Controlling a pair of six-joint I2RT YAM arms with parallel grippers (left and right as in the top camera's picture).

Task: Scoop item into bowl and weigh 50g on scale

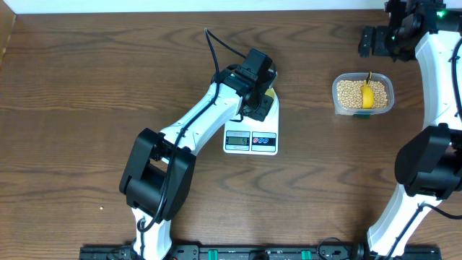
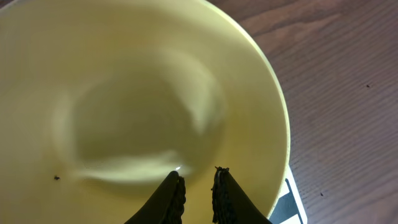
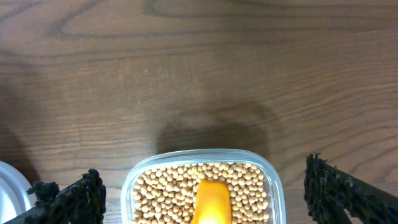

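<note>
Left gripper [image 2: 198,186]: hovering over the bowl [image 2: 143,93], its arm reaching across the middle of the table [image 1: 86,87].
Left jaws: standing nearly together, with only a thin slit between the two dark fingers [image 2: 171,199]. Nothing is showing clamped between them.
Bowl: sitting at the back part of the scale [image 1: 250,141], behind the display [image 1: 237,140]. From overhead it is mostly hidden under the left gripper, with only a sliver of pale yellow peeking out at the right. In the left wrist view its smooth yellow inside is filling most of the picture.
Scale: lying near the middle of the table with its front facing the robot. The grey display and the coloured buttons [image 1: 263,139] are showing in front of the arm.
Beans [image 1: 350,92]: lying heaped in the clear tub [image 1: 363,75], well apart from the scale, on the right side of the table.
Scoop [image 1: 368,96]: resting in the tub on top of the beans. In the right wrist view only its orange-yellow end is showing.
Right gripper [image 3: 202,171]: hanging above the table at the far right, just beyond the tub, touching nothing.
Right jaws: standing wide apart, one finger at each lower corner of the right wrist view, with the tub lying between them below.
</note>
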